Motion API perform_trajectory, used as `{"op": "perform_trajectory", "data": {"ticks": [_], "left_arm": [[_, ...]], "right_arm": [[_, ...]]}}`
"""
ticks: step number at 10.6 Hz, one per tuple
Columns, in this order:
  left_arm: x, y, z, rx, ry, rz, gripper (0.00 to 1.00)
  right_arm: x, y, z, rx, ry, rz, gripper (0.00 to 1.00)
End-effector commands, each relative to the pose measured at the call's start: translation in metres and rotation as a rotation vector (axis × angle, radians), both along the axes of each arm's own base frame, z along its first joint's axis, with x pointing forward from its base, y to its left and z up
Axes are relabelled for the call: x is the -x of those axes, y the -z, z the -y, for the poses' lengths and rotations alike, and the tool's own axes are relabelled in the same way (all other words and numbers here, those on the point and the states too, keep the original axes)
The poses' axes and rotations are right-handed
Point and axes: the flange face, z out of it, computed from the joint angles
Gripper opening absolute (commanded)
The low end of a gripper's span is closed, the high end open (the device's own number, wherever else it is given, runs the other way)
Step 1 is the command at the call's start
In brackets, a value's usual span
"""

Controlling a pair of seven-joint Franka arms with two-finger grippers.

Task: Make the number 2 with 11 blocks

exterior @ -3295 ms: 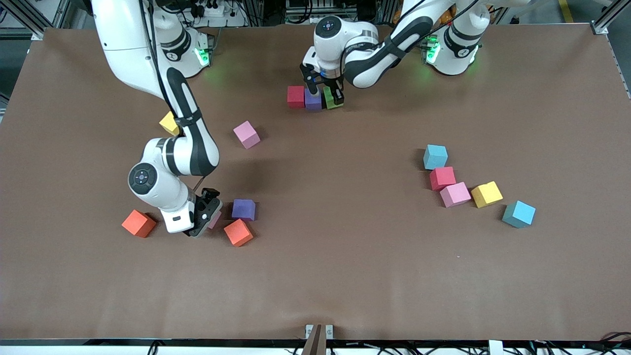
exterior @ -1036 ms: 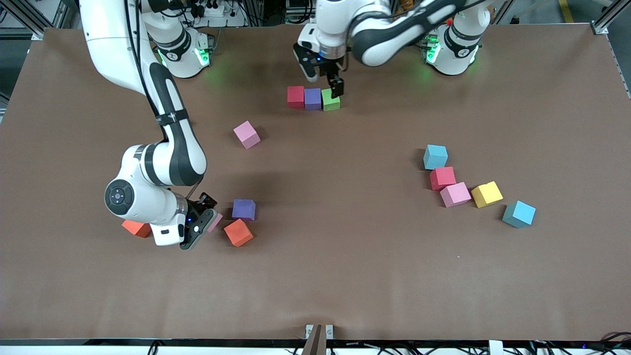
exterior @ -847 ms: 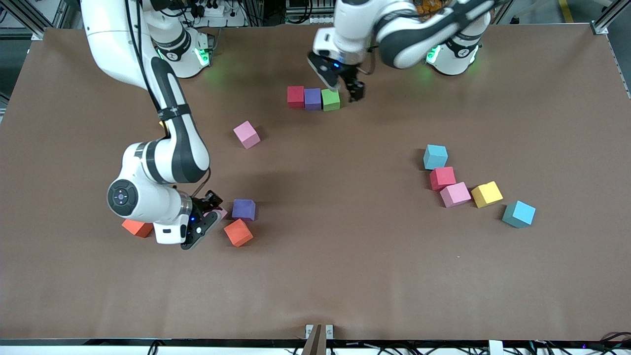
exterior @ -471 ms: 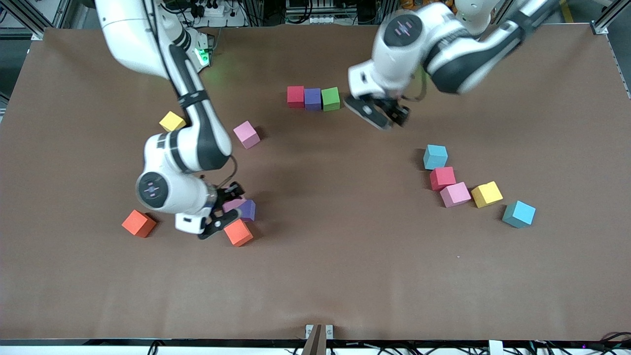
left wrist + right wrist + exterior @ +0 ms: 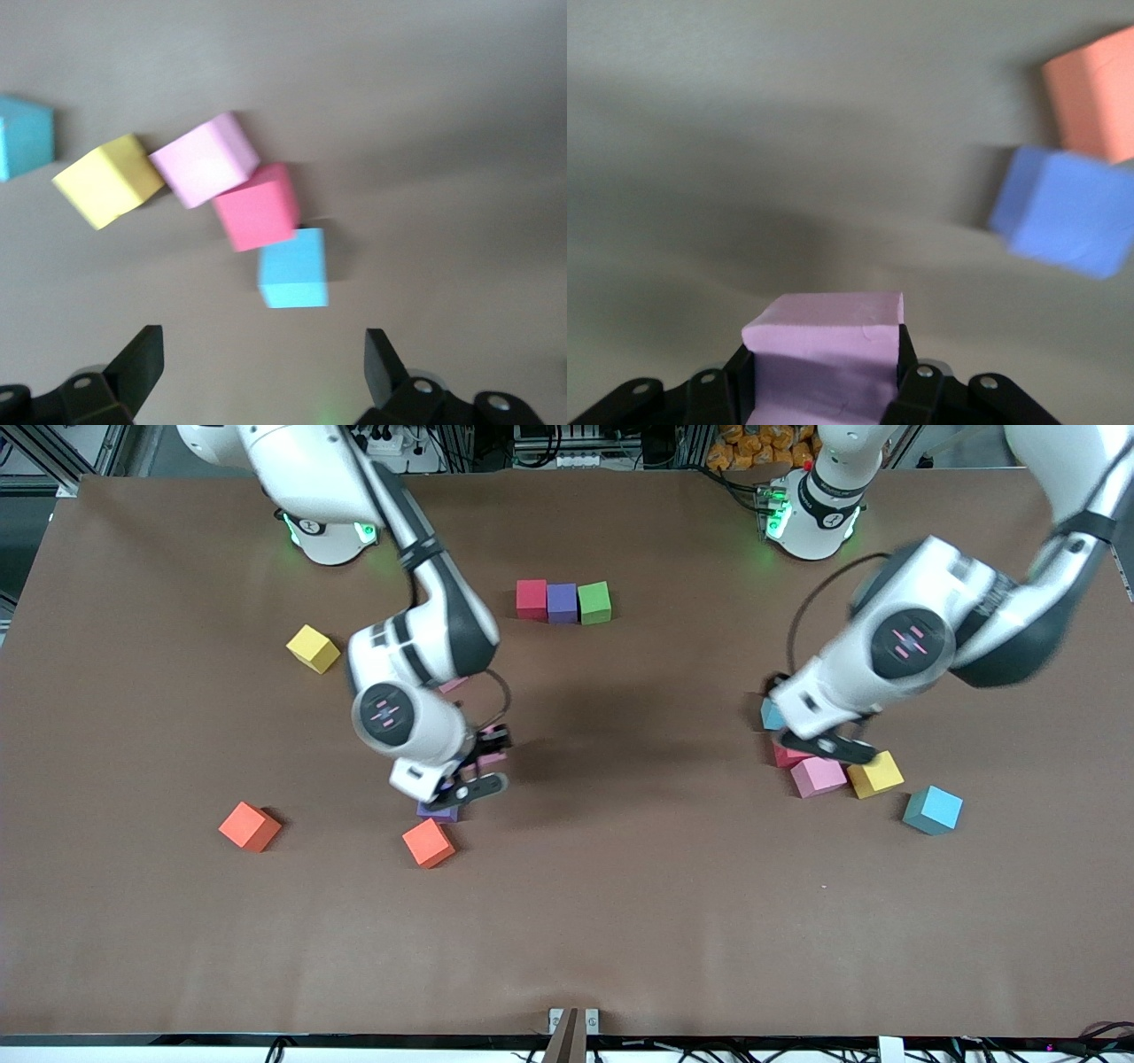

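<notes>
A row of red [image 5: 532, 599], purple [image 5: 562, 602] and green [image 5: 594, 601] blocks lies between the arms' bases. My right gripper [image 5: 478, 769] is shut on a pink block [image 5: 490, 760] [image 5: 824, 350], up in the air over a purple block [image 5: 438, 811] [image 5: 1067, 211] beside an orange block [image 5: 428, 842] [image 5: 1094, 93]. My left gripper [image 5: 817, 742] [image 5: 263, 363] hangs open and empty over a cluster of light blue [image 5: 294, 267], red [image 5: 257, 206], pink [image 5: 817, 776] [image 5: 204, 159] and yellow [image 5: 875, 773] [image 5: 108, 180] blocks.
Loose blocks lie about: a yellow one [image 5: 312, 647], an orange one [image 5: 249, 825], a light blue one [image 5: 932, 810] and a pink one [image 5: 452, 685] mostly hidden by the right arm. The brown table [image 5: 620, 921] is bare nearer the front camera.
The right gripper has risen with the pink block and moved toward the table's middle. The left arm has swung from the green block to over the cluster at its own end.
</notes>
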Motion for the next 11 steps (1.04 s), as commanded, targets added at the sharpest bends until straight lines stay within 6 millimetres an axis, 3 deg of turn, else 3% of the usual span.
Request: {"op": "perform_trajectory", "data": {"ticks": [1,3,5,8,11], "left_arm": [[-0.003,0.02,-0.025,-0.059,-0.209,-0.042,1.0],[0.005,0.038,-0.021,-0.084,-0.358,-0.079,1.0],[0.009,0.047,-0.03,-0.064,-0.435,-0.113,1.0],[0.01,0.088,-0.032,-0.018,-0.448,-0.115,1.0],[0.012,0.133,-0.021,-0.033,-0.388,-0.164,1.0]], "right_arm": [[0.053,0.003,-0.052,0.029,0.117,0.022,0.1],[0.095,0.013,-0.093,0.038,0.172,0.035,0.09],[0.145,0.028,-0.122,0.033,0.21,0.063,0.07],[0.219,0.034,-0.141,0.019,0.234,0.076,0.07],[0.27,0.042,-0.165,0.017,0.285,0.086,0.06]]}}
